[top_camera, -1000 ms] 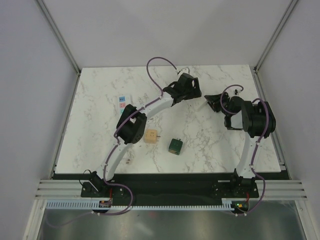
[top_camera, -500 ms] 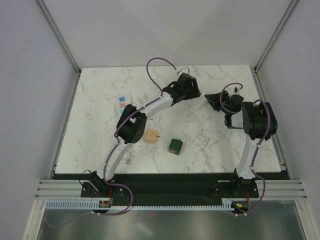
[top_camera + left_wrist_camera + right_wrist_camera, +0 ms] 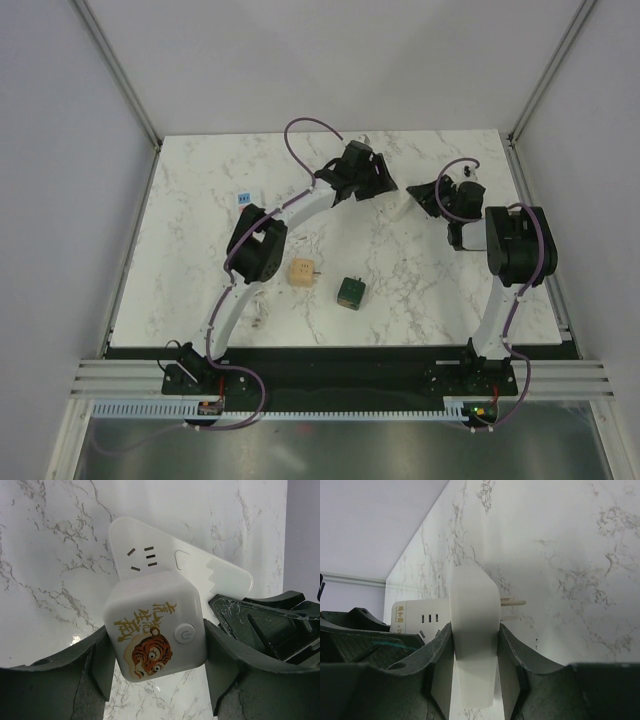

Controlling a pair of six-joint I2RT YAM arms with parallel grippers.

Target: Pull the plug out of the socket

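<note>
Left gripper (image 3: 157,655) clamps one white tiger-printed plastic cube plug (image 3: 150,615); right gripper (image 3: 474,667) clamps one flat white triangular socket plate (image 3: 472,610).

A white marble-patterned tabletop with grey veins (image 3: 180,200) fills the middle of the overhead view. Plain pale grey wall panels (image 3: 330,60) close it in at 9, 12 and 3 o'clock. Slim silver metal posts rise from the far corners, one at 11 o'clock (image 3: 113,70) and one at 1 o'clock (image 3: 548,70). At 6 o'clock a black base strip (image 3: 340,365) borders the table. Nearer again lie silver aluminium rails (image 3: 110,378), a white slotted cable duct (image 3: 330,410) and a dull grey metal sheet (image 3: 350,450). The light is soft and even, casting only faint shadows.
</note>
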